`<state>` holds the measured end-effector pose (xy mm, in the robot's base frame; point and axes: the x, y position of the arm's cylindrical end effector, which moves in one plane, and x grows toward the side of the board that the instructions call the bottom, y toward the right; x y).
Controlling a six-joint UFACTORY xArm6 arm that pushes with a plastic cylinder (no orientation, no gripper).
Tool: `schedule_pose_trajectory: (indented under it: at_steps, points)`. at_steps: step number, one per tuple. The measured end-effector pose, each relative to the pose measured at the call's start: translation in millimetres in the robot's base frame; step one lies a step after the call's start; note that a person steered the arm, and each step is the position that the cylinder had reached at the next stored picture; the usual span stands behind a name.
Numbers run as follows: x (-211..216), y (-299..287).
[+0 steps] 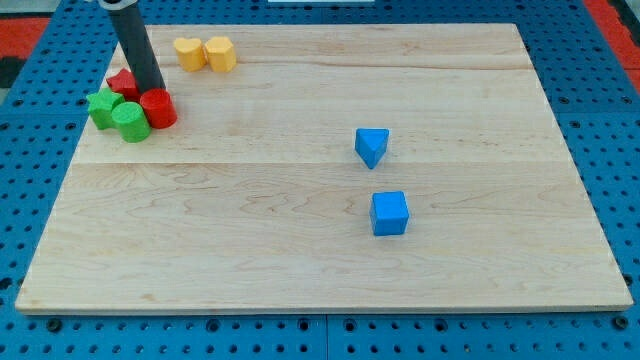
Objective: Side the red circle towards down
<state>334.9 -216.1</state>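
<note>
Wooden board (300, 250) on blue pegboard. Rod leans in from the view's top-left, my tip (151, 91) touching the red circle's (159, 108) top edge, clamping nothing. Green blocks (118, 113) sit beside-left, board edge near left, bare wood below circle.

Crowded upper left of bench (300, 250); rest mostly open.

My tip (152, 92) sits btwn red circle (159, 108) and another red block (122, 83), w/ green blocks (102, 108), (130, 121) touching at left. Below red circle: open wood to bottom edge. Yellow pair (187, 52), (220, 53) near, up-right. Blue blocks (371, 146), (389, 213) well apart, right of centre.
</note>
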Motion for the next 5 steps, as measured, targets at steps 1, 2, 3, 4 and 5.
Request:
schedule_pose_trajectory:
  at_steps: [1, 2, 3, 4, 5]
  points:
    - [28.6, 5.4]
    - [60.5, 19.1]
    - [93.1, 42.3]
    - [111.3, 66.2]
    - [124.1, 95.6]
